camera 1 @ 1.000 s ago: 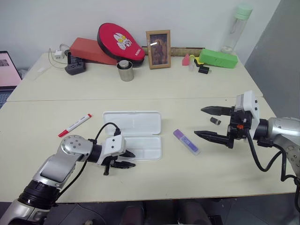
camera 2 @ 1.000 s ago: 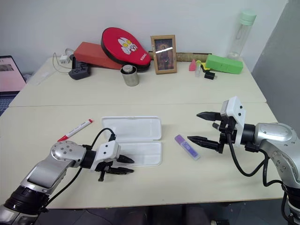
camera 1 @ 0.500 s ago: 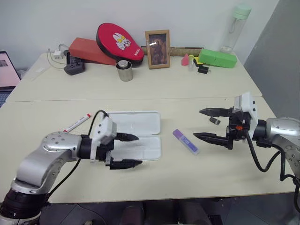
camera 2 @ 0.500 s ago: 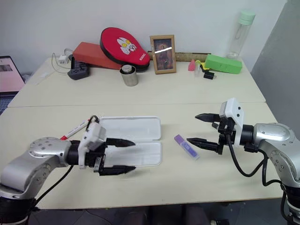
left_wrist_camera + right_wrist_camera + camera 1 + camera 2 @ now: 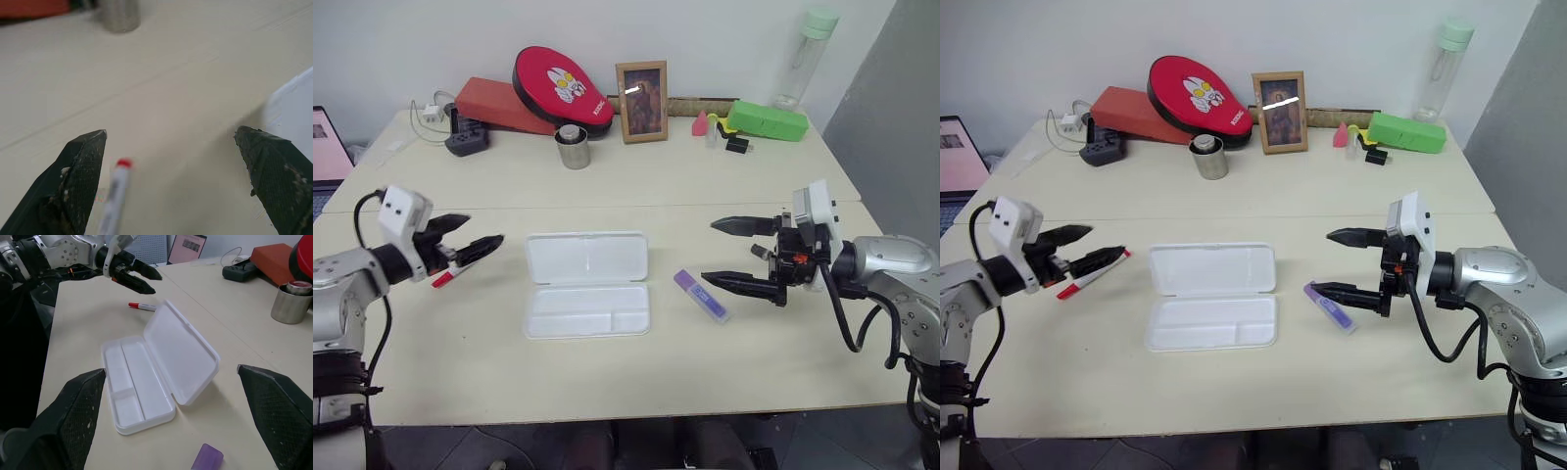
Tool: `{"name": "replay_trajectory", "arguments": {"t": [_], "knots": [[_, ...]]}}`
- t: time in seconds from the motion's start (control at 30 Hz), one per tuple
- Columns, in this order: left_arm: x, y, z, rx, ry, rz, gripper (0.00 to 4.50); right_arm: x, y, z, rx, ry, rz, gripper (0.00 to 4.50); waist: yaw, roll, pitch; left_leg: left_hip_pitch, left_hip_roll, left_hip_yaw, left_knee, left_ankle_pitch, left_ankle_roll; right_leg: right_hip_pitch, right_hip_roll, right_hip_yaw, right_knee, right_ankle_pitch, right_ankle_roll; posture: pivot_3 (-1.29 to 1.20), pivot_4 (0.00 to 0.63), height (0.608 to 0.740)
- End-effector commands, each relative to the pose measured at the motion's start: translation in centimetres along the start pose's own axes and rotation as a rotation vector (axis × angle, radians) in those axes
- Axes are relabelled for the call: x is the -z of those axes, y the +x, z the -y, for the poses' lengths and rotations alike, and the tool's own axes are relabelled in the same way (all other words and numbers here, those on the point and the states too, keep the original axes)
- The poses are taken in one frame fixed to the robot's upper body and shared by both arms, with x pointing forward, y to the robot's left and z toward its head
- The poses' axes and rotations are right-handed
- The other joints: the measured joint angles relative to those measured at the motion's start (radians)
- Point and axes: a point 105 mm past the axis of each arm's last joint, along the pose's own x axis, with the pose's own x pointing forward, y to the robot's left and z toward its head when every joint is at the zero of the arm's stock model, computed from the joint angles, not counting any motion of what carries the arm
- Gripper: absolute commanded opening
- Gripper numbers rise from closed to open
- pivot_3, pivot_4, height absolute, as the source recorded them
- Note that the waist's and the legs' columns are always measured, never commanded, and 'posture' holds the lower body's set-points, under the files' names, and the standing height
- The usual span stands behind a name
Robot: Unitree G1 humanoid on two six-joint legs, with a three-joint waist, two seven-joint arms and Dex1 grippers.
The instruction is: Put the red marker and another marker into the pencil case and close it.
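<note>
The white pencil case (image 5: pixel 587 285) lies open at the table's middle, lid (image 5: pixel 181 350) tilted up at the back and the divided tray empty. The red marker (image 5: pixel 1087 276) lies left of it, white barrel with a red cap (image 5: pixel 123 163). My left gripper (image 5: pixel 1105 243) hovers open just above the marker, fingers (image 5: pixel 80 181) spread to either side of it. The purple marker (image 5: pixel 701 295) lies right of the case. My right gripper (image 5: pixel 709 251) is open and empty, its tips above the purple marker's left end and pointing toward the case.
Along the back of the table stand a metal cup (image 5: pixel 574 147), a photo frame (image 5: pixel 643 89), a red padded case (image 5: pixel 563 88), a green box (image 5: pixel 767 120) and a bottle (image 5: pixel 808 54). A small dark piece (image 5: pixel 760 252) lies behind my right gripper.
My left arm has swung from the case's tray out to the left and now hovers over the red marker, its fingers spread wider. My right gripper has edged slightly toward the case.
</note>
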Motion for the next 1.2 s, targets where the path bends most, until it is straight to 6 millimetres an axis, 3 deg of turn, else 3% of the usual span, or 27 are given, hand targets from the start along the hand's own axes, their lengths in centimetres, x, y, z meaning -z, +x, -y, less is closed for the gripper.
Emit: {"name": "replay_trajectory", "arguments": {"t": [0.03, 0.23, 0.4, 0.43, 0.6, 0.93, 1.1, 1.2], "knots": [[1.1, -0.1, -1.6, -0.053, 0.056, -0.052, 4.45, -0.9, -0.1, -0.3, -0.007, -0.038, 0.025, 4.50, 0.002, 0.000, 0.000, 0.000, 0.000, 0.000, 0.000, 0.000, 0.000, 0.000, 0.000, 0.000, 0.000, 0.000, 0.000, 0.00, 0.150, 0.740], [5.5, 0.9, -1.9, -0.074, -0.011, -0.191, 4.45, -0.9, -0.2, -0.4, 0.010, -0.038, 0.025, 4.50, 0.001, -0.001, 0.000, -0.001, 0.000, 0.000, 0.001, 0.000, 0.000, -0.001, 0.000, -0.001, 0.001, 0.000, 0.000, 0.00, 0.150, 0.740], [7.7, 1.2, -1.9, -0.081, -0.041, -0.289, 4.45, -1.0, -0.3, -0.4, 0.017, -0.043, 0.022, 4.50, 0.001, -0.001, -0.001, -0.001, 0.000, 0.000, 0.001, 0.000, 0.000, -0.001, 0.000, -0.001, 0.002, 0.000, 0.000, 0.00, 0.150, 0.740], [7.9, 1.2, -1.8, -0.075, -0.041, -0.303, 4.10, -1.0, -0.3, -0.4, 0.018, -0.044, 0.021, 4.50, 0.001, -0.001, -0.001, 0.001, 0.000, 0.000, 0.001, 0.000, 0.000, 0.000, 0.000, -0.001, 0.003, 0.000, 0.000, 0.00, 0.150, 0.740], [8.3, 1.2, -1.2, -0.032, -0.054, -0.314, 3.29, -1.1, -0.5, -0.5, 0.021, -0.045, 0.022, 4.50, -0.001, 0.002, -0.002, 0.004, 0.000, 0.000, 0.001, 0.000, 0.000, 0.000, 0.000, 0.001, 0.007, 0.000, 0.000, 0.00, 0.150, 0.740], [8.8, 0.9, -0.7, -0.004, -0.091, -0.314, 1.17, -1.8, -0.5, -1.5, -0.049, -0.051, 0.058, 4.50, -0.004, 0.002, -0.003, 0.005, 0.000, 0.000, 0.001, 0.000, 0.000, 0.000, 0.000, 0.002, 0.009, 0.000, 0.000, 0.00, 0.150, 0.740], [9.0, 0.7, -0.7, -0.011, -0.101, -0.310, 0.52, -2.0, -0.5, -2.3, -0.101, -0.063, 0.063, 4.50, -0.005, 0.002, -0.003, 0.005, 0.000, 0.000, 0.000, 0.000, 0.000, 0.000, 0.000, 0.002, 0.009, 0.000, 0.000, 0.00, 0.150, 0.740], [9.0, 0.6, -0.6, -0.013, -0.104, -0.304, 0.43, -1.9, -0.6, -2.2, -0.103, -0.061, 0.057, 4.50, -0.006, 0.002, -0.003, 0.005, 0.001, 0.000, 0.000, 0.000, 0.000, 0.000, 0.000, 0.003, 0.009, 0.000, 0.000, 0.00, 0.150, 0.740]]}}
